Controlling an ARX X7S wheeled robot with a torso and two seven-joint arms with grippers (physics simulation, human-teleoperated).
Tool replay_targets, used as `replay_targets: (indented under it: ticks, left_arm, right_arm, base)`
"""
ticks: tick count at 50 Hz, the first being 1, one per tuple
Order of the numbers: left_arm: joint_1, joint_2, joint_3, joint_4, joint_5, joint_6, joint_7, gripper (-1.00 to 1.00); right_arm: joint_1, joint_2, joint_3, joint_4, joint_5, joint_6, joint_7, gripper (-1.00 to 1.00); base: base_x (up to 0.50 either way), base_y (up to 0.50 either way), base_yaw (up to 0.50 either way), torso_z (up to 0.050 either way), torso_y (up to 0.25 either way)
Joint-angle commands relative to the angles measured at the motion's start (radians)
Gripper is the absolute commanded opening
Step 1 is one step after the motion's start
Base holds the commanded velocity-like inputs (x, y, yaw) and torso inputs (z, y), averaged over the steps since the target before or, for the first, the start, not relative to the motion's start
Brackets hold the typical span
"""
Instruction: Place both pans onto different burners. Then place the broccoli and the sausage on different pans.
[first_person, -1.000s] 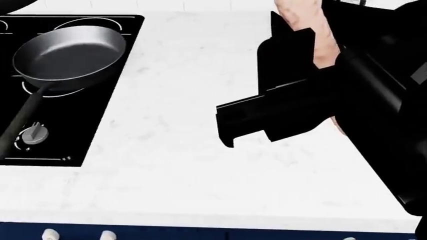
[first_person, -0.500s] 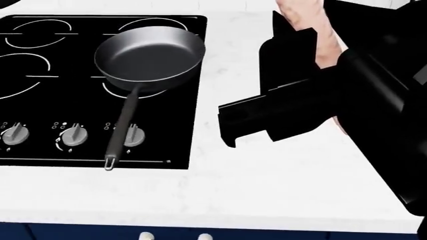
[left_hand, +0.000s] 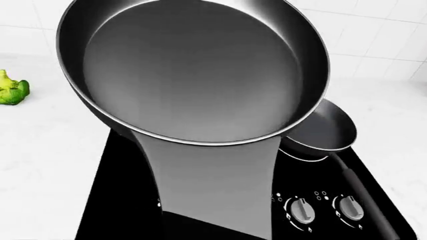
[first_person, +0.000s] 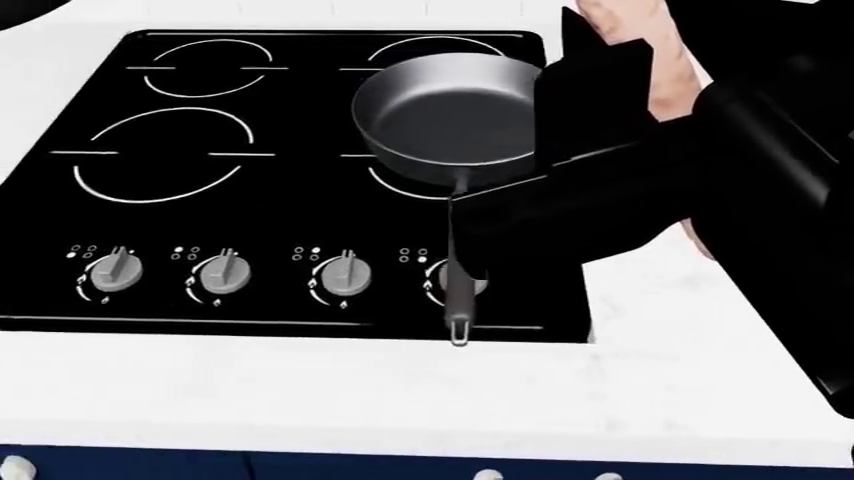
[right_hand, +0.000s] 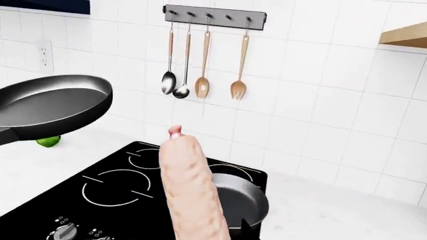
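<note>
Where white tiles back it, the cooktop (first_person: 200, 250) gleams black.

A pan (first_person: 447, 118) sat on the cooktop's (first_person: 80, 290) right-hand burners (first_person: 400, 185), upper centre of the head view, its handle running down past the knobs (first_person: 220, 272) along the lower edge. The sausage (first_person: 627, 40) rose at upper right behind the right gripper (first_person: 534, 215). In the right wrist frame, a second pan (right_hand: 53, 102) hung at left above the broccoli (right_hand: 48, 141).
</note>
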Motion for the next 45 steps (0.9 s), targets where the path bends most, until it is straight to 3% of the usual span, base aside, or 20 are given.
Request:
replay_targets:
  ticks: [1,21,32,45]
  left_arm:
    - [0.001,0.010,-0.039,0.015,0.019,0.021,0.028,-1.00]
    - [-0.021,0.031,-0.026,0.005,0.027,0.011,0.024,-1.00]
    - [-0.026,0.033,-0.023,0.001,0.028,0.011,0.026,-1.00]
    - [-0.015,0.022,-0.025,0.008,0.026,0.020,0.031,-1.00]
  right_arm:
    - [-0.006,-0.015,0.023,0.001,-0.045,0.025,-0.035,-1.00]
    - [-0.022,0.005,0.028,0.006,-0.050,0.016,-0.036,-1.00]
    - [0.011,0.002,0.014,0.029,-0.057,0.033,-0.004,-1.00]
    - [0.014,-0.014,-0.005,0.063,-0.087,0.061,-0.030,-1.00]
  base:
    - [0.00,0.50,0.00,0.000,0.000]
    - [0.00,0.50,0.00,0.000,0.001]
    - [0.00,0.01,0.00,0.000,0.001]
    - [0.47,0.00,0.00,0.001,0.002]
